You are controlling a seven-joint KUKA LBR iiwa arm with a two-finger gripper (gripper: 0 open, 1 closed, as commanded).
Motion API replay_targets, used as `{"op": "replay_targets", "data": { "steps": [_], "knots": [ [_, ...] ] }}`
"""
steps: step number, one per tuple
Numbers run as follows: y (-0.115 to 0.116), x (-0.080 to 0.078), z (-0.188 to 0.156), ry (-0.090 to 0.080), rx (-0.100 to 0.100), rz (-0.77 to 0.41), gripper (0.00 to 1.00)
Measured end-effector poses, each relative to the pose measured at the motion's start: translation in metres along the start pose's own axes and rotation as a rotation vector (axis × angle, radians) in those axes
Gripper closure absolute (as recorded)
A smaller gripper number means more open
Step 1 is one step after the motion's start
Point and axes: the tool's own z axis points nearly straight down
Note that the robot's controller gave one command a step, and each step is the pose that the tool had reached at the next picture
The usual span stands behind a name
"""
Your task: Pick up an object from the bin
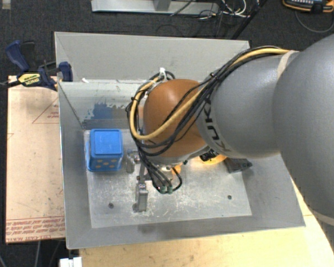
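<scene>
Camera view: grey arm (267, 104) is reaching in from the right, covering much of the grey metal bin (211, 202). Orange wrist cover (167, 115) with looped cables is hanging over bin centre. Blue cube (104, 148), dots on its front face, is sitting on the floor's left side, near the left wall. Claw (140, 198) is pointing down at bare floor just right of the cube, apart from it; spread or pressed together, can't tell. Small orange item (211, 158) is peeking out under the arm.

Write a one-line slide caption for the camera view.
KUKA arm reaches into the grey bin, its wrist low beside a blue cube; an orange thing peeks from beneath.
</scene>
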Motion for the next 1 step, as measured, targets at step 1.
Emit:
{"op": "replay_targets", "data": {
  "steps": [1],
  "knots": [
    [-0.0007, -0.0019, -0.0043, -0.007, -0.001, 0.003, 0.00]
  ]
}}
